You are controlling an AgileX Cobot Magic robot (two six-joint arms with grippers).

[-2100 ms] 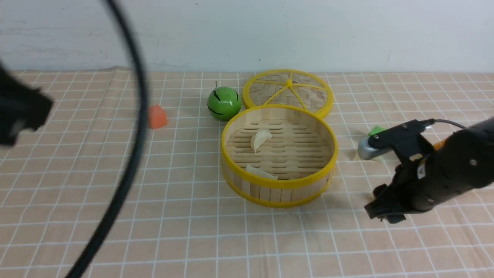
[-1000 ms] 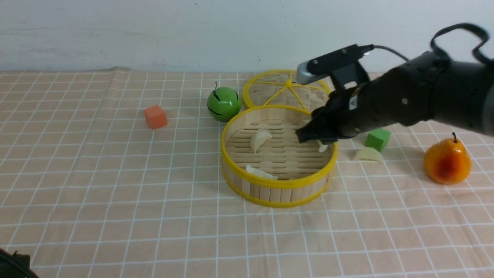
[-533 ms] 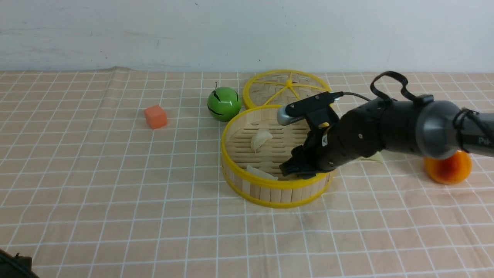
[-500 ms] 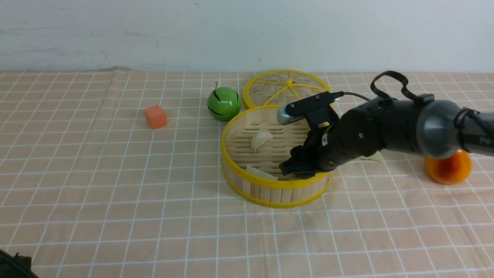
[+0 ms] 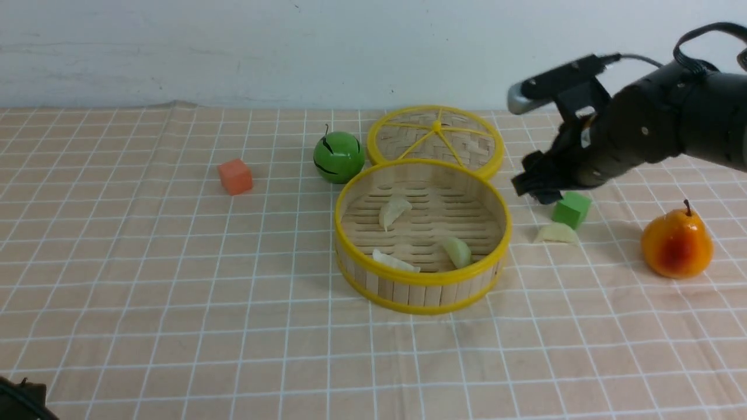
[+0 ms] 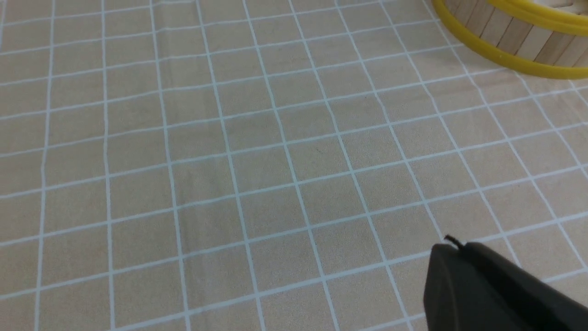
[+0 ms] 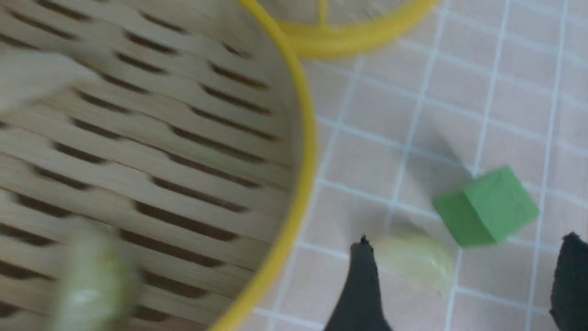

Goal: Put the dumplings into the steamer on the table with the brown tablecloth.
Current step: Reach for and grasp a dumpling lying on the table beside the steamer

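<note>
Showing slatted, pale wood in the steamer (image 5: 420,293), beside the right jaws. Displaying rough woven strips on the lid (image 5: 402,137), likewise beside them. Looking smooth and matt on the green cube (image 5: 572,210) below those jaws, glossy on the orange fruit (image 5: 677,245) farther off, and softly wrinkled, matt, like fabric, on the tablecloth (image 5: 233,326) beneath.

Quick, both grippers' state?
Left gripper: closed, holding nothing.
Right gripper: open, empty, above the loose dumpling.

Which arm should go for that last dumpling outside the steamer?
Right, I'd say: its open gripper hovers over the dumpling beside the green cube, while the left gripper sits far off.
</note>
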